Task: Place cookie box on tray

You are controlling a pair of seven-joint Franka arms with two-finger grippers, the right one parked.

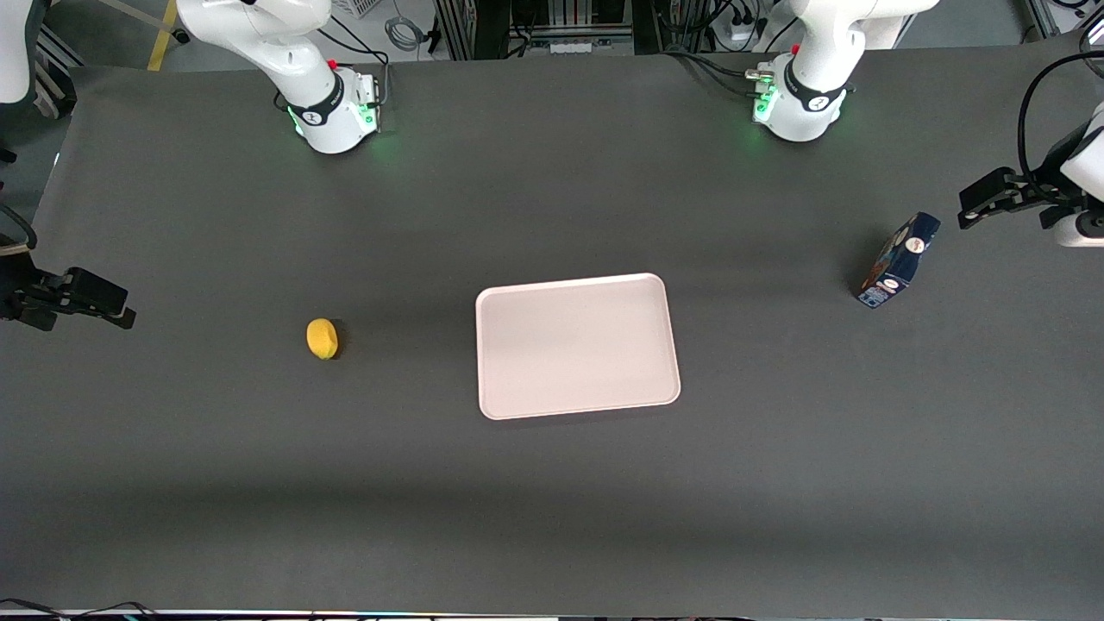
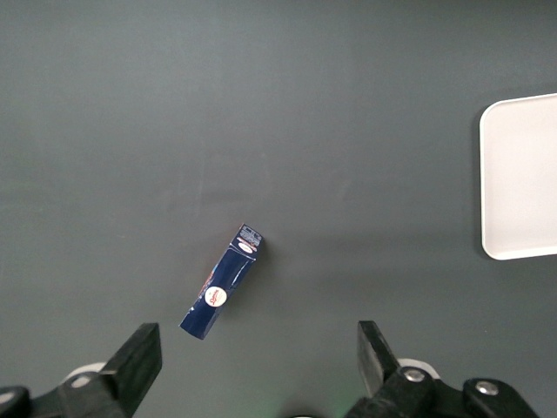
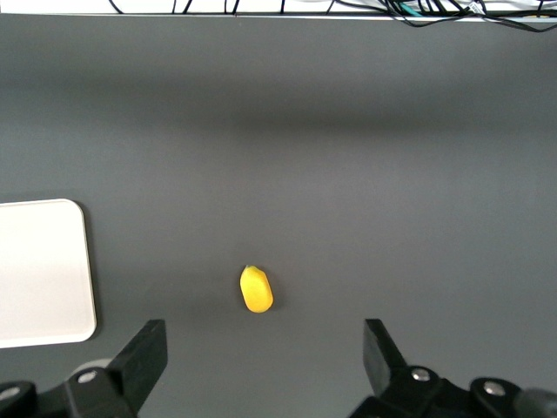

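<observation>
From the front, nearest the camera is the tray [image 1: 578,345], flat on the dark bench [image 1: 552,483] and bare. The cookie box [image 1: 898,260] lies well apart from it toward the working arm's end, farther from the camera than the tray, resting flat on one long side, its long axis running away from the camera. The end effector [image 1: 992,200] hangs above the bench just beside the box's far end, not touching it, holding nothing. A small yellow object [image 1: 323,338] sits toward the parked arm's end.

From the left wrist, the two dark fingers [image 2: 135,357] are spread wide with nothing between them, well open. The box [image 2: 223,282] lies beneath and ahead of them, slanted to the line between the fingers, its round white mark facing up. A corner of the tray [image 2: 520,178] shows off to the side.

From the right wrist, only the yellow object [image 3: 256,290] and the tray's edge [image 3: 43,270] appear.

I judge this the approach step: nothing is gripped yet. The next move calls for turning the wrist so the fingers straddle the box's narrow width, then descending without knocking it.
</observation>
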